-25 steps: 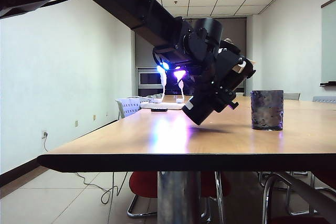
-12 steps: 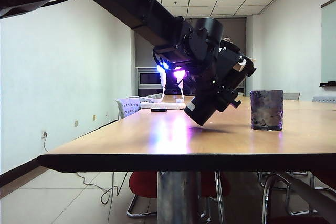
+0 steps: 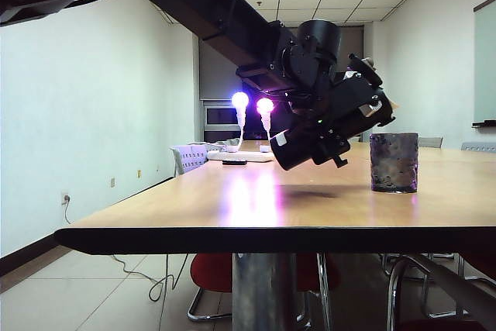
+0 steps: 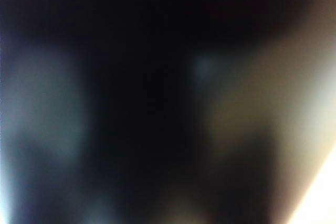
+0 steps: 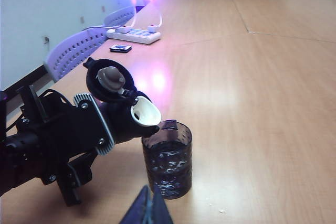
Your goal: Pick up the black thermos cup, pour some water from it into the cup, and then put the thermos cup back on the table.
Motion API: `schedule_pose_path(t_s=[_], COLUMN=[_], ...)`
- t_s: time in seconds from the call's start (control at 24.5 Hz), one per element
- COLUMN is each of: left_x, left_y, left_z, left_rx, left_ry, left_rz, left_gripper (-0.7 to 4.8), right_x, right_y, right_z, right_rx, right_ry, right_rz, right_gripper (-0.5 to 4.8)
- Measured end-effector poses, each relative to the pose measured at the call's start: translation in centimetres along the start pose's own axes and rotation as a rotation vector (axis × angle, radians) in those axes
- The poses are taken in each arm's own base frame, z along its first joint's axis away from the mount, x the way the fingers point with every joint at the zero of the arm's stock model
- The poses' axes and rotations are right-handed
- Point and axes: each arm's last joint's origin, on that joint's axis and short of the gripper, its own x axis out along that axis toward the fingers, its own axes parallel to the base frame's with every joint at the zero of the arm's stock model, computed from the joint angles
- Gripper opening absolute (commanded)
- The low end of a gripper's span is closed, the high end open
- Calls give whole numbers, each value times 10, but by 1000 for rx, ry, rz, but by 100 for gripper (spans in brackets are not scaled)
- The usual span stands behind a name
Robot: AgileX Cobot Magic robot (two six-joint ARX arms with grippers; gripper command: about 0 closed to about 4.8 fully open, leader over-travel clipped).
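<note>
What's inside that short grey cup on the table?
The right wrist view shows the cup mottled dark; any water inside cannot be made out. The thermos, held by the left gripper, tips over it.

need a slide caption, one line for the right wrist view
Left hand tilts the open black thermos cup, spout over the cup on the table.

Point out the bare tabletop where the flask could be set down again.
Free: the table between its near edge and the cup, and the far stretch beyond the power strip. Crowded: at the cup, where the left gripper tilts the black thermos cup. Right gripper hangs nearby.
</note>
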Motion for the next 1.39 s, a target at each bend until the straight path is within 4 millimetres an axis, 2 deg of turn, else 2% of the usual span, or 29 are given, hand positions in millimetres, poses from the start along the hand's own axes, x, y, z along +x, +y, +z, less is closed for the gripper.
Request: schedule_pose_path(t_s=[0.12,0.33,0.45,0.65,1.39], left_x=[3,3,8,10,9], left_y=[5,11,4,2,10], left_z=[-7,-4,-7,-8,-4], left_rx=[10,93,199,213,387], left_ry=[41,10,24,23,23], left_rz=[27,79,80,99,184], left_gripper=[182,182,182,182,182], right_x=[0,0,0,0,0], right_y=[0,0,1,1,1], right_z=[0,0,0,0,0], right_rx=[14,22,22,22,22], right_ry=[0,1,3,3,4], right_rz=[3,4,23,23,27], right_gripper=[-1,-1,-1,-1,-1])
